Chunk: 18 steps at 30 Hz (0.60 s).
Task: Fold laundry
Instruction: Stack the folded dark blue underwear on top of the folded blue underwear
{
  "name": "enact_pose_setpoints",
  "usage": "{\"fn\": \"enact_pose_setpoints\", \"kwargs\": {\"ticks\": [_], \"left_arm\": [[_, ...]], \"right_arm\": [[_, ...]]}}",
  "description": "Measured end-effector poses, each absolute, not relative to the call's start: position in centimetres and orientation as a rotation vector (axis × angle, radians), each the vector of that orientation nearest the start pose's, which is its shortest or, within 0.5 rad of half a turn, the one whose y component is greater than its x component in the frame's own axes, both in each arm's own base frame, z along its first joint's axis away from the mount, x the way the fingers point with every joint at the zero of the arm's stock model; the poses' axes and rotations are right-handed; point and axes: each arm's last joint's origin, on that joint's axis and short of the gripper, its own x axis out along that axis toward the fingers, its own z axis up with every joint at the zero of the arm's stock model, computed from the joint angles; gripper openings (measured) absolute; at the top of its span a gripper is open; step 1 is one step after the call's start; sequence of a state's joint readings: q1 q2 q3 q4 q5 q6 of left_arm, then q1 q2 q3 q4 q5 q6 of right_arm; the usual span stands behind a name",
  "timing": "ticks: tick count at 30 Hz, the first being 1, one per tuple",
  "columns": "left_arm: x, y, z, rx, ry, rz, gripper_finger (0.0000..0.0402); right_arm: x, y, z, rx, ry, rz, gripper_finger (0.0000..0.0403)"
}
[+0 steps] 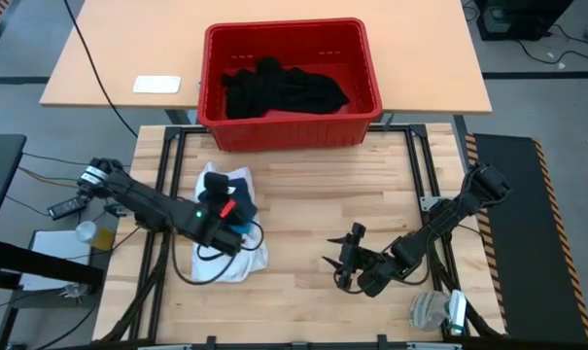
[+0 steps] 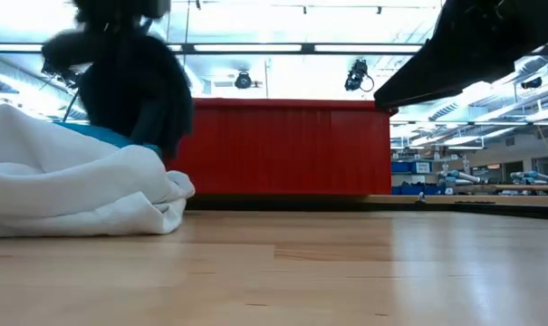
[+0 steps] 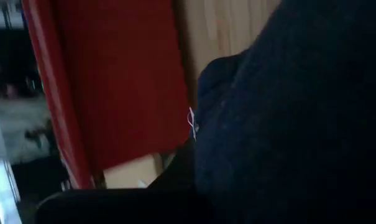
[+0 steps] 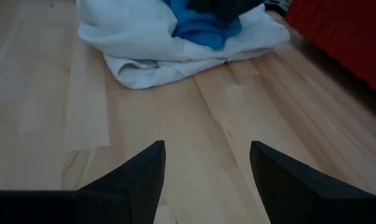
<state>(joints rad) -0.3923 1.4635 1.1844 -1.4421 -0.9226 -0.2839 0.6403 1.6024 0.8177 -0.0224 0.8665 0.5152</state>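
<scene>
Left arm reaches in from the table's left edge, raised and stretched toward the centre. The left gripper sits over the laundry pile on the left part of the wooden table. Its jaws are closed; they appear to pinch a dark navy garment held up above the pile, though the contact itself is hidden, dark cloth filling the left wrist view.

The pile: a white shirt crumpled underneath, a bright blue piece on it, the navy item hanging above.

Right arm comes in from the right edge, bent low. The right gripper hangs near the bare wood right of the pile, jaws parted, empty, pointing at the shirt.

The red crate stands at the far edge, holding black garments.
</scene>
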Motion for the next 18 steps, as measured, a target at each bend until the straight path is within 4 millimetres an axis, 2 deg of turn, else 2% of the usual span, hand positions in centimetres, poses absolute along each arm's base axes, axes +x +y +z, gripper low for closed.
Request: {"fn": "enact_pose_setpoints", "kwargs": {"ticks": [4,6,9,15,18], "left_arm": [[21.1,-6.6,24.2,0.652,1.295,0.686,0.0016],[20.6,-6.8,23.3,0.529,1.326,0.710,0.0016],[20.1,-7.3,22.8,0.420,1.380,0.685,0.0016],[20.2,-9.6,22.3,0.367,1.359,0.511,0.0017],[20.3,-10.5,22.2,0.343,1.336,0.454,0.0033]], "right_arm": [[25.7,16.4,17.4,-0.052,0.509,-0.349,0.0239],[25.7,16.4,17.4,-0.055,0.509,-0.348,0.0239],[25.7,16.4,17.4,-0.065,0.511,-0.346,0.0239],[25.8,16.4,17.5,-0.055,0.503,-0.345,0.0239],[25.9,16.5,17.6,-0.044,0.493,-0.342,0.0239]]}}
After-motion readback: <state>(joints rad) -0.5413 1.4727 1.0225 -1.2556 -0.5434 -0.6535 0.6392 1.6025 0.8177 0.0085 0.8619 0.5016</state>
